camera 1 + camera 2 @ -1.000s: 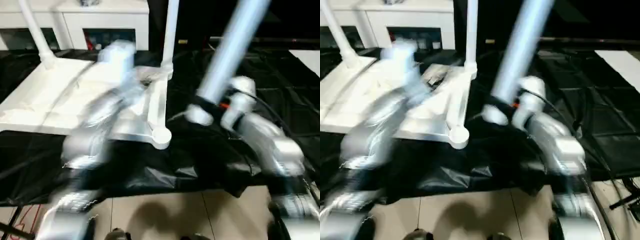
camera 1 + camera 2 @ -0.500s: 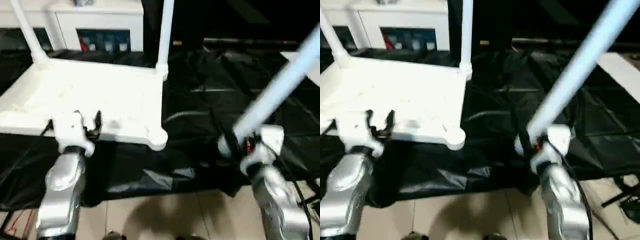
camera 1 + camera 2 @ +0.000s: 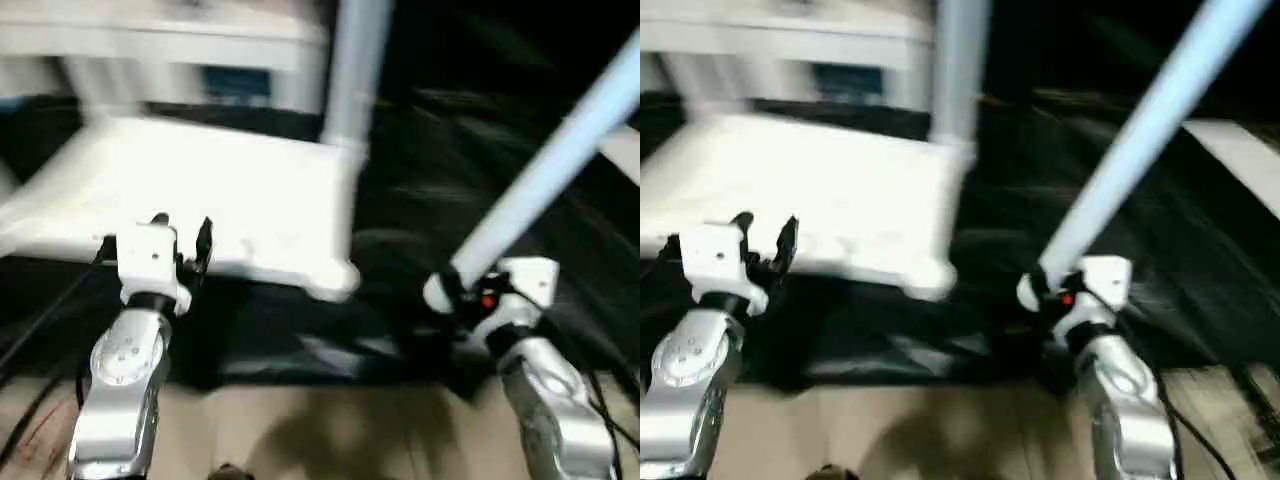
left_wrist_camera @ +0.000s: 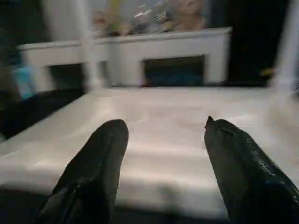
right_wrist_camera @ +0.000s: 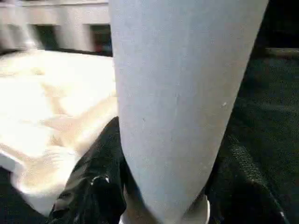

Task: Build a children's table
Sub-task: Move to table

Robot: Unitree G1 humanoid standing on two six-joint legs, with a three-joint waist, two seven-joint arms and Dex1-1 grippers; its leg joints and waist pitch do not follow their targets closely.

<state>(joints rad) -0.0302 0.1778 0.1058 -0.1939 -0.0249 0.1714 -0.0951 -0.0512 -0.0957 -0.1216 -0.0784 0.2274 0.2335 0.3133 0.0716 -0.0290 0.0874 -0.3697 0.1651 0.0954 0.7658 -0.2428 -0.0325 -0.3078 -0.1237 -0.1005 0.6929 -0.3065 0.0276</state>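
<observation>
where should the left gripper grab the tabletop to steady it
Probably the near long edge of the tabletop, approached from the robot's side. It lies flat, underside up, so its rim faces the open left gripper, whose fingers already point at it. The right gripper holds a leg.

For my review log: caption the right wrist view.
Right claw shut on a white table leg, upturned tabletop beside it.

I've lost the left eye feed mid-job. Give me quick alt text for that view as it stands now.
The right gripper, low on the right, has its jaws shut on a white leg that slants up toward the top right corner. At lower left, the left gripper hovers with jaws open at the near edge of the upturned tabletop, where two legs already stand in the far corners.
</observation>
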